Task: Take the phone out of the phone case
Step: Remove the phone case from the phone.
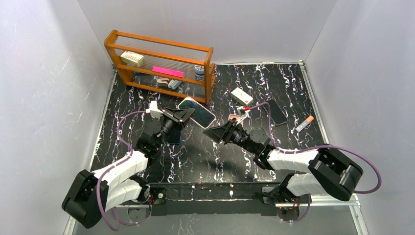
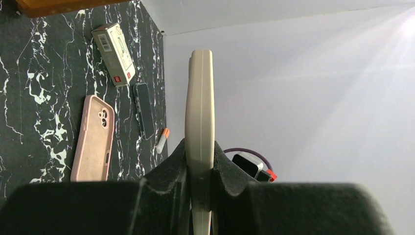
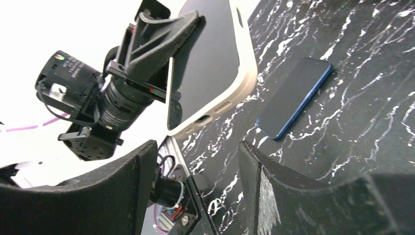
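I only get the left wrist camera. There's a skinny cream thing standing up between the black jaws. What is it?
Observer: It's a black-screened phone in a cream phone case, seen edge-on. The left gripper has its jaws shut on the case.
Child: Is the other arm helping?
Observer: It isn't touching. The right gripper faces the phone, jaws open.
Child: Anything else I'm missing?
Observer: A dark blue phone lies flat on the black marbled table.
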Robot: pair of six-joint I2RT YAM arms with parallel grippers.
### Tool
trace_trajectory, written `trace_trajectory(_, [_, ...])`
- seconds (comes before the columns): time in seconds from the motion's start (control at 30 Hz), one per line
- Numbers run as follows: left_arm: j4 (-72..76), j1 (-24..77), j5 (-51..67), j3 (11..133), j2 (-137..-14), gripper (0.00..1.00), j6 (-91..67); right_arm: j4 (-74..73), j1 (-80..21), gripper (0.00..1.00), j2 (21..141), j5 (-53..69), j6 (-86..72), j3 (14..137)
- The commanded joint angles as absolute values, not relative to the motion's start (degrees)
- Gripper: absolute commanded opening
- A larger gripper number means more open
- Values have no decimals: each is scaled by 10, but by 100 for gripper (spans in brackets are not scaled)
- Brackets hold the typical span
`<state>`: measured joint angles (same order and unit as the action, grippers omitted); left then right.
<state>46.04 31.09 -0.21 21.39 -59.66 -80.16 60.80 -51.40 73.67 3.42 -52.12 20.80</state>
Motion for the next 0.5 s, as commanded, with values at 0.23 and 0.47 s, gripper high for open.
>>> trace_trajectory(0.23, [535,321,-4,203,-576,0,-844,743,-509,57,764,53,-524,250])
trace_trajectory(0.47, [537,321,0,203,-571,0,-858,781,-506,34,789,74,-506,249])
